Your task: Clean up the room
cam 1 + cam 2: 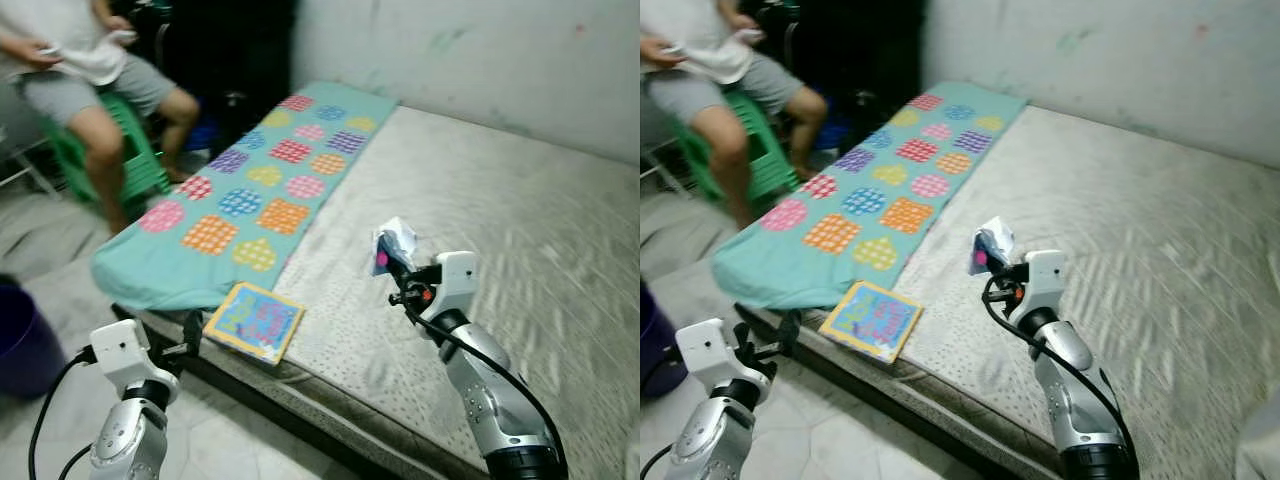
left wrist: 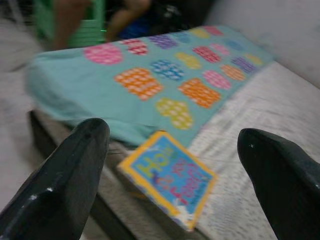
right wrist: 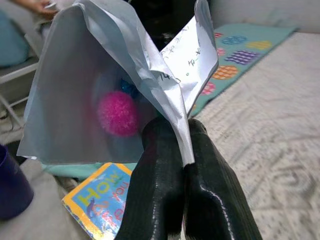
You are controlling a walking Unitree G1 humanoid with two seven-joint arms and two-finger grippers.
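Note:
My right gripper (image 1: 390, 262) is raised over the grey mattress (image 1: 500, 220) and shut on a crumpled white paper wrapper (image 3: 125, 75) with a pink spot inside and handwriting on one flap. A colourful picture book (image 1: 255, 320) with a yellow border lies at the mattress's front edge, partly overhanging. My left gripper (image 2: 172, 165) is raised in front of the bed, open, fingers spread either side of the book (image 2: 170, 175) and a little short of it. A teal blanket (image 1: 250, 190) with coloured patches lies along the bed's left side.
A person sits on a green plastic stool (image 1: 120, 150) at the back left, legs near the bed corner. A dark blue bucket (image 1: 22, 345) stands on the tiled floor at the left. A pale wall (image 1: 480, 50) runs behind the bed.

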